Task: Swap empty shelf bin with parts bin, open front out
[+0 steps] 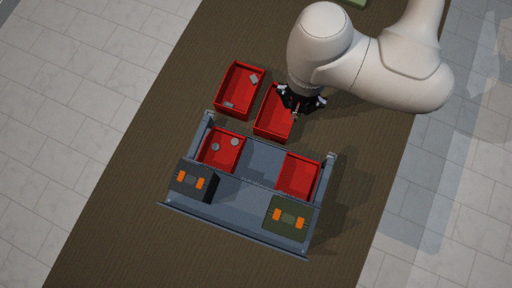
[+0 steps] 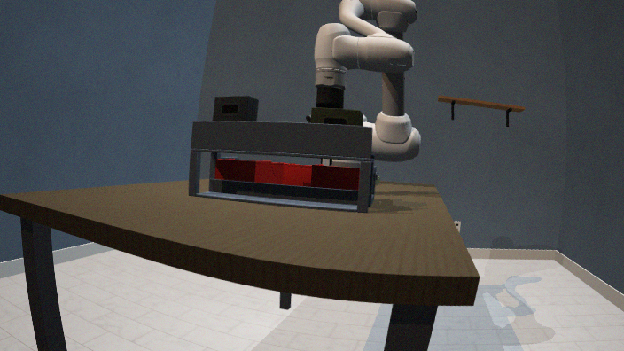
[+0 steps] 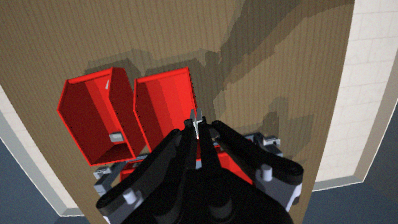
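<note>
1. Gripper [image 1: 295, 110] fingers are pressed together on the thin right wall of the empty bin [image 1: 270, 116]; in the top view a red sliver of that wall is seen between the pads.
2. In the wrist view the fingertips are seen meeting over the rim of the same wall, pointed straight down at the tabletop [image 1: 127, 236].
3. The empty bin is found standing upright on the tabletop, roughly midway between the two long edges, just in front of the shelf [image 1: 324, 178] on the arm's side.
4. The bin with the parts [image 1: 236, 92] is placed just beside the empty bin, upright, on the side nearer the left long edge as seen from above; the two are close but apart.
5. Two grey parts are seen inside it: one [image 1: 253, 78] near the end away from the shelf and one [image 1: 228, 105] near the end toward the shelf.
6. A gap [image 1: 262, 156] is left in the middle of the shelf's lower level, between a red bin holding two discs [image 1: 220, 149] and another red bin [image 1: 298, 174].
7. A black case [image 1: 193, 180] and a green case [image 1: 289, 218] are carried on the shelf's top board.
</note>
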`<state>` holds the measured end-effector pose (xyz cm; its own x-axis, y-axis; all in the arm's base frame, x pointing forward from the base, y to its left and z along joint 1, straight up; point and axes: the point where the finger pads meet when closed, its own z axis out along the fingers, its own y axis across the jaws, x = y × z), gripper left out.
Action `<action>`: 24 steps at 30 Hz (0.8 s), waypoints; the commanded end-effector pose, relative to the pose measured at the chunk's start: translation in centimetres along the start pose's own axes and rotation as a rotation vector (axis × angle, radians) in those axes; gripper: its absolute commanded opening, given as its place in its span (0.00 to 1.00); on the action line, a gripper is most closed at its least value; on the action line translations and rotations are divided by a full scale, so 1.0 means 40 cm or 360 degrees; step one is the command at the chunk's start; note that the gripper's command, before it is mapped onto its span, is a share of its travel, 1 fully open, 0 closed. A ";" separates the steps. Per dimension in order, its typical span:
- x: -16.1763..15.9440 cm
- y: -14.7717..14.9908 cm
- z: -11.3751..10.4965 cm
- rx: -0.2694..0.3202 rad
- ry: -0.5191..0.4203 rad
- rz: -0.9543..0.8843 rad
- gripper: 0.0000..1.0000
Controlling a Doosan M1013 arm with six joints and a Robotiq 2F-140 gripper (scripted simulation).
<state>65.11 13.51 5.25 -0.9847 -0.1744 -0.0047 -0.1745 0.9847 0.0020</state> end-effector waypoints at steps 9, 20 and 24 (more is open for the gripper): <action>0.000 0.000 0.000 0.0000 0.0000 0.0000 0.10; 0.000 0.000 -0.002 0.0000 0.0000 0.0000 0.10; 0.000 0.000 -0.008 0.0000 0.0000 0.0000 0.10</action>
<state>65.10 13.51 5.39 -0.9847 -0.1744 -0.0045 -0.1745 0.9847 0.0019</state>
